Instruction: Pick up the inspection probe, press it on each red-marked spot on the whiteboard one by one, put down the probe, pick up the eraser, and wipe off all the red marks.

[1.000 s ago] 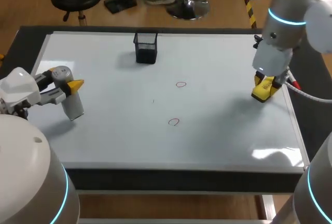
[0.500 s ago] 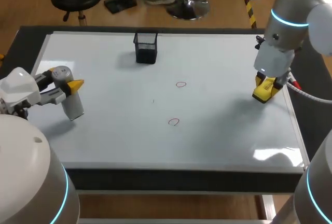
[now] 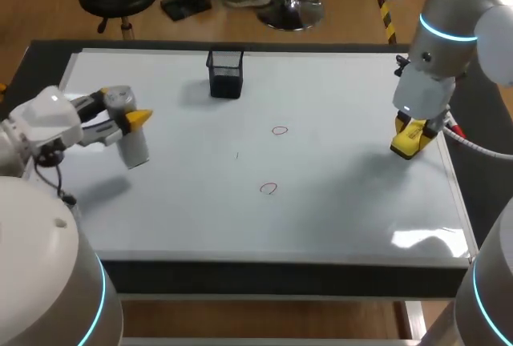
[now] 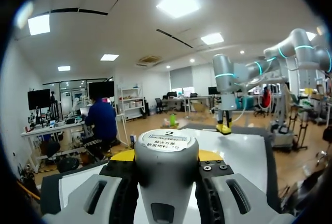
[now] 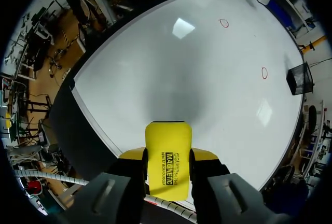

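My left gripper (image 3: 128, 122) is shut on the inspection probe (image 3: 134, 148), a grey cylinder held upright above the left part of the whiteboard (image 3: 337, 202). In the left wrist view the probe's round top (image 4: 166, 146) fills the space between that gripper's (image 4: 166, 157) yellow tips. Two red rings, one (image 3: 279, 130) farther back than the other (image 3: 268, 188), lie near the board's middle. Over the board's right edge, my right gripper (image 3: 413, 131) is shut on the yellow eraser (image 3: 404, 146). The right wrist view shows the eraser (image 5: 167, 156) clamped in the gripper (image 5: 167, 168), with both red rings (image 5: 223, 23) (image 5: 264, 72) far ahead.
A black mesh pen holder (image 3: 225, 73) stands at the back of the board, left of centre, also visible in the right wrist view as a pen holder (image 5: 300, 78) beyond the farther ring. The board's raised frame (image 3: 457, 194) runs along the right side.
My left arm has carried the probe to the right and a little farther back over the board. The right arm has barely shifted.
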You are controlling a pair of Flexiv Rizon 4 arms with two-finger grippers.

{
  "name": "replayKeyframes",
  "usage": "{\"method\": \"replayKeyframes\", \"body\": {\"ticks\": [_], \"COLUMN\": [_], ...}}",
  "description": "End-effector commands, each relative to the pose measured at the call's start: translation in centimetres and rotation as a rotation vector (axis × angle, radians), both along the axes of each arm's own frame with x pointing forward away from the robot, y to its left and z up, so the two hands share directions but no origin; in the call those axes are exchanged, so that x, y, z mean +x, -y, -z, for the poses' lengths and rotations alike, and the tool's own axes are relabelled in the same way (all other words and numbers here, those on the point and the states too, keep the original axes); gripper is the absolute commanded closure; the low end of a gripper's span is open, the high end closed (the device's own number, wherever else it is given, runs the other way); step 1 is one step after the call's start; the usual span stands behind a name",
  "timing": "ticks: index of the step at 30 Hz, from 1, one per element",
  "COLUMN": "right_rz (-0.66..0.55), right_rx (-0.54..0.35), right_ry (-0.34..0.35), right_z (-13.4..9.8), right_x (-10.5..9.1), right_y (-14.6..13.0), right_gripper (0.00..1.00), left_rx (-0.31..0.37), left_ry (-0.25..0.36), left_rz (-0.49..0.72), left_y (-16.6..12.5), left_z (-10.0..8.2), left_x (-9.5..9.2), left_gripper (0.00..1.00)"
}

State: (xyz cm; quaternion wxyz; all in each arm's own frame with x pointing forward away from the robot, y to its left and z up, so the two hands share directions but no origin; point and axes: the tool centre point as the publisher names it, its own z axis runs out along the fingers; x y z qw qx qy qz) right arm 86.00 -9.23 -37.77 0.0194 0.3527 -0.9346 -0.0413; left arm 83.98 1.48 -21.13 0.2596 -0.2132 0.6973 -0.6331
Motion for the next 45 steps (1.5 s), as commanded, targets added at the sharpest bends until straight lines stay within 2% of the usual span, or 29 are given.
{"method": "replayKeyframes", "body": {"ticks": [1, 8, 13, 20, 27, 35, 45], "right_rz": [-0.002, -0.002, -0.002, -0.002, -0.002, -0.002, -0.002], "right_rx": [-0.003, -0.003, -0.003, -0.003, -0.003, -0.003, -0.003], "right_ry": [0.0, 0.0, 0.0, 0.0, 0.0, 0.0, 0.0], "right_z": [0.0, 0.0, 0.0, 0.0, 0.0, 0.0, 0.0], "right_x": [0.0, 0.0, 0.0, 0.0, 0.0, 0.0, 0.0], "right_y": [0.0, 0.0, 0.0, 0.0, 0.0, 0.0, 0.0], "right_gripper": [1.0, 1.0, 1.0, 1.0, 1.0, 1.0, 1.0], "left_rx": [0.0, -0.01, -0.029, -0.023, -0.035, -0.029, -0.015], "left_ry": [-0.005, 0.009, 0.019, 0.03, 0.009, -0.011, -0.022], "left_rz": [0.121, 0.296, 0.387, 0.534, 0.674, 0.76, 0.802], "left_y": [3.1, 8.9, 12.5, 17.3, 21.9, 25.5, 27.5], "left_z": [0.4, 0.4, -0.1, -0.2, 0.3, 1.2, 2.5], "left_x": [3.7, 5.1, 5.5, 6.3, 6.6, 7.2, 8.4], "left_gripper": [1.0, 1.0, 1.0, 1.0, 1.0, 1.0, 1.0]}}
